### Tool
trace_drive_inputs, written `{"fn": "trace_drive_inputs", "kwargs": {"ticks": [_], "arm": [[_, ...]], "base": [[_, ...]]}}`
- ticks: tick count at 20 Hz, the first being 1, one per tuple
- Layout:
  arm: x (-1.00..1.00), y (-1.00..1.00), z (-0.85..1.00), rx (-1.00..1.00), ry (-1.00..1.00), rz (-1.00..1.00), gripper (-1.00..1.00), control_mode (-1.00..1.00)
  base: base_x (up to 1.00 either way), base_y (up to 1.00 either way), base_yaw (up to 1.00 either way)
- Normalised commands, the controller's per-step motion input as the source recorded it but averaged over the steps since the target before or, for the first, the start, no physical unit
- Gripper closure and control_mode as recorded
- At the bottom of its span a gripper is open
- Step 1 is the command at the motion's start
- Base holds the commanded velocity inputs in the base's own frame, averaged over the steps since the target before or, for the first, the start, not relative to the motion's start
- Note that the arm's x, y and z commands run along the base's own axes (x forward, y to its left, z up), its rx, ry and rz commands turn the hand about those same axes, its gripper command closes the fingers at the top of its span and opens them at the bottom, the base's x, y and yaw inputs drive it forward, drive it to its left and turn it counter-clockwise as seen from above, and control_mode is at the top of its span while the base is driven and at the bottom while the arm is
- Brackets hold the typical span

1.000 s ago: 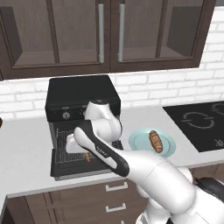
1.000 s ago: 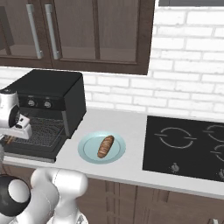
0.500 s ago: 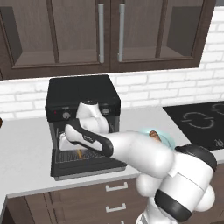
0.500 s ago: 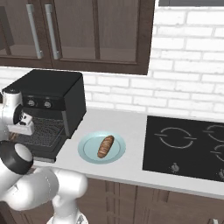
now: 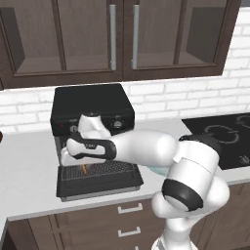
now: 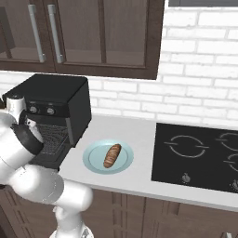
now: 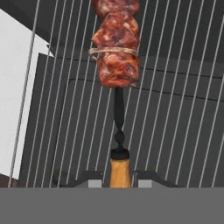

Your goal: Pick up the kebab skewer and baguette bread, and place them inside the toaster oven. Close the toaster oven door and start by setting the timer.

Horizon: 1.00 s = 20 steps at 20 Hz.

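The kebab skewer (image 7: 115,48) has red-brown meat chunks on a dark rod with a wooden handle. My gripper (image 7: 119,180) is shut on that handle, and the skewer points out over the wire rack (image 7: 175,109). My gripper (image 5: 83,159) hangs at the mouth of the black toaster oven (image 5: 93,105), with the skewer (image 5: 84,169) showing orange just below it. The toaster oven door (image 5: 97,184) lies dropped open and flat. The baguette bread (image 6: 112,155) rests on a pale blue plate (image 6: 93,161) to the right of the toaster oven (image 6: 58,100). I cannot tell whether the skewer touches the rack.
Silver knobs (image 5: 117,124) line the oven's front above the opening. A black cooktop (image 6: 200,155) lies at the right of the grey counter (image 5: 29,166). Dark wall cabinets (image 5: 122,34) hang overhead against the white brick wall. My forearm (image 5: 141,146) crosses in front of the plate.
The hand has shifted a little left along the oven's opening with the skewer still in it. The elbow and upper arm have swung up and left, covering the plate in the left base view.
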Motion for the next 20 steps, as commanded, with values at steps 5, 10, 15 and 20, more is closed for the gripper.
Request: {"fn": "trace_drive_inputs", "kwargs": {"ticks": [5, 10, 15, 20], "arm": [[0.07, 0.07, -0.22, -0.03, 0.0, 0.0, 1.0, -1.0], [-0.02, 0.0, -0.27, -0.03, 0.0, 0.0, 1.0, -1.0], [-0.23, 0.01, -0.21, -0.01, 0.0, 0.0, -1.0, -1.0], [-0.29, 0.0, -0.05, -0.01, -0.01, 0.0, -1.0, -1.0]], "base": [[0.0, 0.0, 0.0], [0.0, 0.0, 0.0], [0.0, 0.0, 0.0], [0.0, 0.0, 0.0]]}}
